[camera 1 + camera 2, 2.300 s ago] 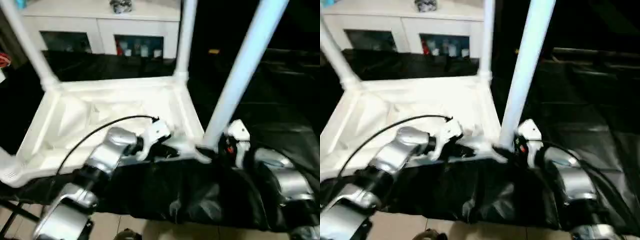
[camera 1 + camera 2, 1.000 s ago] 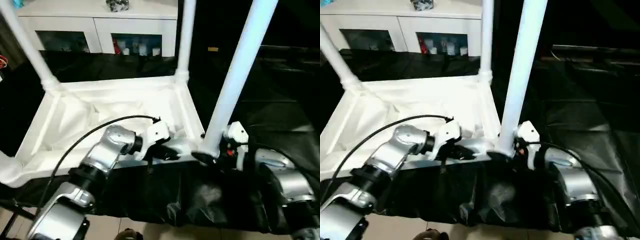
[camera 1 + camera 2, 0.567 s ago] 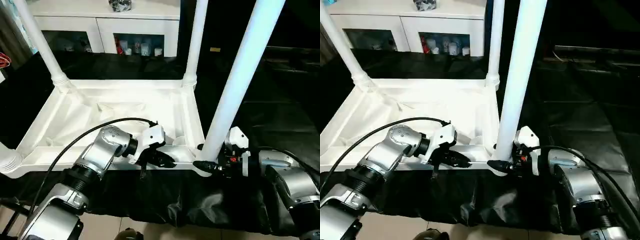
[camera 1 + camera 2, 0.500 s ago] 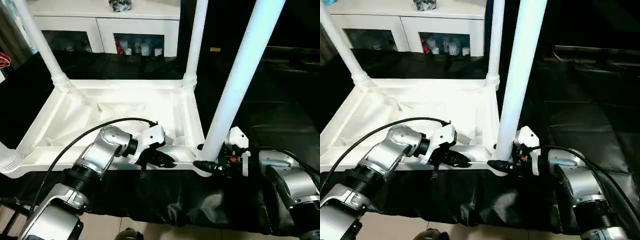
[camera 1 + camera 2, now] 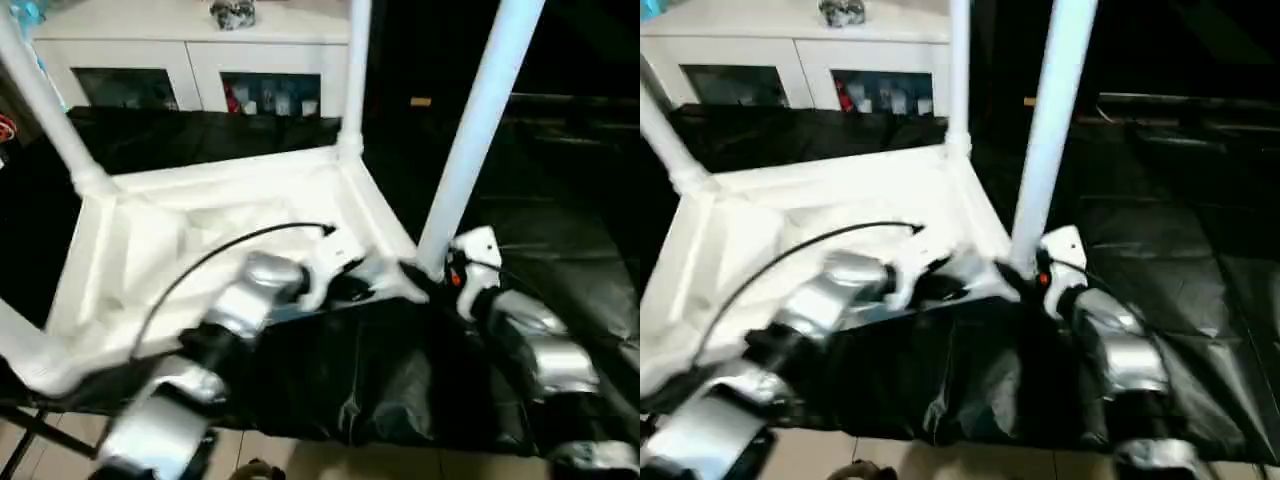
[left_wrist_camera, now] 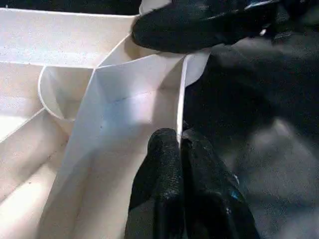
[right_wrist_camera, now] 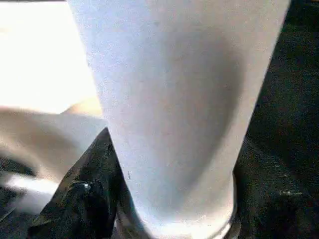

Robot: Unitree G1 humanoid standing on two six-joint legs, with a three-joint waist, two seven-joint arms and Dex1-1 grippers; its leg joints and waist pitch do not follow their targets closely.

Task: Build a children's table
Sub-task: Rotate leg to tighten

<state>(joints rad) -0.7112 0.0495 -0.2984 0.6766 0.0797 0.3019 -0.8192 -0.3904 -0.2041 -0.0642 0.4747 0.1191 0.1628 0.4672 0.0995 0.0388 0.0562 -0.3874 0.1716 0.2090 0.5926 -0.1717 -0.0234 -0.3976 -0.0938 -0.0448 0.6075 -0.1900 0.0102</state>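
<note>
The left gripper's (image 6: 182,149) two black fingers (image 6: 159,174) are pressed together on the thin raised rim of the tabletop (image 5: 200,230), one finger inside the rim and one outside, a pinch that reads as a brace to keep the white plastic top from sliding on the black cloth (image 5: 380,380). The children's table lies upside down on that cloth, underside up, in front of a white cabinet with glass doors (image 5: 200,70). The right gripper's (image 7: 164,219) fingers straddle the foot of the near right leg (image 5: 475,130), one dark finger (image 7: 84,199) showing on each side of the fat white tube at its socket; I cannot tell whether they bear on it or stand just off it. That leg stands upright in its corner socket, and three other legs rise from the remaining corners: far right (image 5: 352,70), far left (image 5: 45,110) and near left (image 5: 30,350). With all four standing, the hold looks meant to seat or check this last corner.
</note>
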